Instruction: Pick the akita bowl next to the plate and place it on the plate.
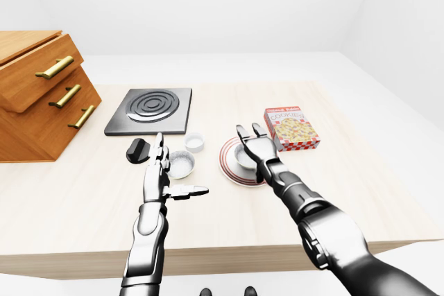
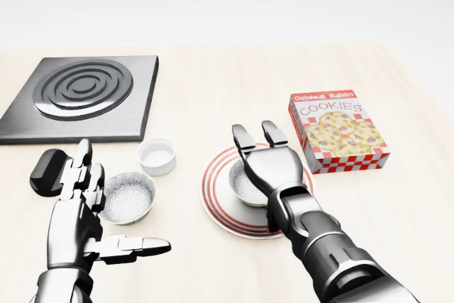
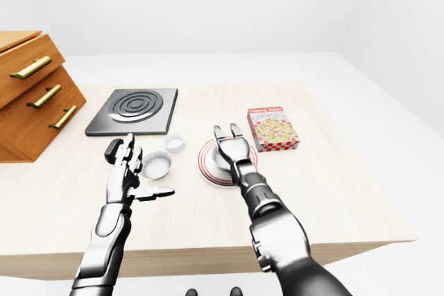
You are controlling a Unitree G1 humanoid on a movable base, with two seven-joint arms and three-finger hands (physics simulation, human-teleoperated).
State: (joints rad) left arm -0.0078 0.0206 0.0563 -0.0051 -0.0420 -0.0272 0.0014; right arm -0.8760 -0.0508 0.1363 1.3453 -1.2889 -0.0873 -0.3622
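Note:
The akita bowl [image 2: 242, 184], pale with a grey speckled inside, sits upright on the red-ringed plate [image 2: 213, 200] in the lower middle of the head view. My right hand [image 2: 253, 136] is open just over the bowl's right side, its fingers [image 2: 271, 133] stretched toward the top of the view and its palm hiding part of the bowl and plate. At the lower left my left hand [image 2: 89, 204] is open and flat with the thumb out, holding nothing.
A second speckled bowl [image 2: 129, 196] lies beside my left hand, with a white ramekin [image 2: 157, 155] above it and a black object [image 2: 47, 173] to its left. The stove plate [image 2: 81, 94] lies top left, the cookies box [image 2: 339, 131] right of the plate, a wooden drawer cabinet [image 1: 41, 95] far left.

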